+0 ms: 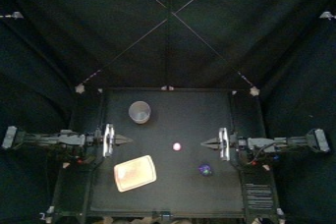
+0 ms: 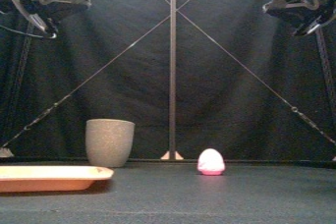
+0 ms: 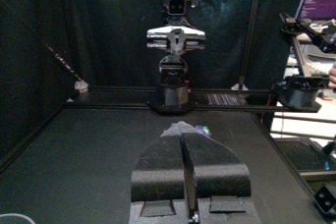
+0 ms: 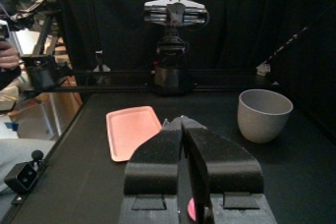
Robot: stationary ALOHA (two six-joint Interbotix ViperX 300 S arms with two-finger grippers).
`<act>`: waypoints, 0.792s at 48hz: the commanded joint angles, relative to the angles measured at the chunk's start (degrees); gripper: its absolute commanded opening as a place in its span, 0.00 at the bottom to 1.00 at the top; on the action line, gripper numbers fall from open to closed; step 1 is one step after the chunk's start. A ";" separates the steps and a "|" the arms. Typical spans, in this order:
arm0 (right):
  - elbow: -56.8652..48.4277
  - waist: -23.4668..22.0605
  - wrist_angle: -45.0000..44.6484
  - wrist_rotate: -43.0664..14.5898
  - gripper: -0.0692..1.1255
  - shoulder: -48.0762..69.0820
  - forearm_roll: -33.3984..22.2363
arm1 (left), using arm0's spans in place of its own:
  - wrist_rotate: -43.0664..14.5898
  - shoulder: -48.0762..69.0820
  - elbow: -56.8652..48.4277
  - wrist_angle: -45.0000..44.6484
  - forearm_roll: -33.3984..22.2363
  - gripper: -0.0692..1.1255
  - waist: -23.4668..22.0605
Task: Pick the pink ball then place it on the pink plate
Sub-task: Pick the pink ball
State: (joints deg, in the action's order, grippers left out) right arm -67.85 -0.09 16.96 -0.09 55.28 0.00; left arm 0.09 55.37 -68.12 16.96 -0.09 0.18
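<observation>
i see the pink ball (image 1: pixel 178 146) sitting mid-table, apart from the pink plate (image 1: pixel 136 174) at front left, with the grey cup (image 1: pixel 140 112) further back. left gripper (image 1: pixel 128 140) and right gripper (image 1: pixel 207 143) hang high on either side of the ball, both with jaws together and gripping nothing.

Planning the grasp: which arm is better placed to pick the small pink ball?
Probably right: the right gripper sits nearer the small pink ball than the left gripper, and both are shut.
</observation>
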 commanded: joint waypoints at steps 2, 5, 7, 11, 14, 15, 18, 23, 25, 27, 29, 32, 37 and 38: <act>1.41 -1.67 1.05 -0.09 0.09 -3.78 0.00 | 0.18 -0.79 0.70 0.26 -2.99 0.05 0.00; 2.02 -2.90 1.76 -0.44 0.10 -7.03 0.53 | 0.09 -0.79 0.70 0.35 -4.04 0.06 0.00; 2.64 -3.69 2.11 -0.79 0.11 -9.58 0.88 | 0.09 -0.79 0.79 0.44 -4.31 0.06 0.00; 3.87 -4.57 2.81 -1.32 0.14 -14.59 2.55 | 0.00 -0.79 0.70 0.62 -4.57 0.06 0.00; 4.66 -4.66 3.78 -1.41 0.21 -18.81 3.78 | 0.00 -0.79 0.70 0.62 -4.57 0.06 0.09; 4.83 -4.57 4.22 -1.58 0.24 -19.95 4.22 | 0.00 -0.79 0.70 0.62 -4.57 0.06 0.00; 5.27 -4.48 5.71 -1.67 0.35 -23.47 5.71 | 0.00 -0.79 0.62 0.53 -4.48 0.06 0.00; 6.15 -3.96 8.26 -1.49 0.58 -28.74 9.05 | 0.00 -0.79 0.53 0.26 -4.57 0.06 0.00; 6.59 -3.96 8.79 -1.41 0.66 -30.76 10.28 | 0.00 -0.79 0.35 0.18 -4.66 0.06 0.00; 7.12 -4.13 8.96 -1.32 0.76 -33.13 11.51 | 0.00 -0.79 0.09 0.09 -4.66 0.06 0.00; 7.65 -4.04 8.96 -1.23 0.82 -35.16 11.95 | 0.09 -0.79 -0.26 0.18 -4.66 0.06 0.00; 8.44 -4.13 8.96 -1.14 0.88 -38.32 12.13 | 0.18 -0.79 -0.97 0.18 -4.75 0.06 0.00; 10.11 -4.31 8.79 -0.70 0.89 -43.33 11.34 | 0.18 -0.79 -1.49 0.35 -4.83 0.06 -0.09; 10.72 -4.39 8.70 -0.79 0.89 -44.74 10.72 | 0.18 -0.79 -1.49 0.35 -4.83 0.06 -0.26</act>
State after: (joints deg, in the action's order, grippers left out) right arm -59.50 -4.22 25.40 -0.88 13.36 11.69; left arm 0.26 54.93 -70.31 16.88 -4.75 0.18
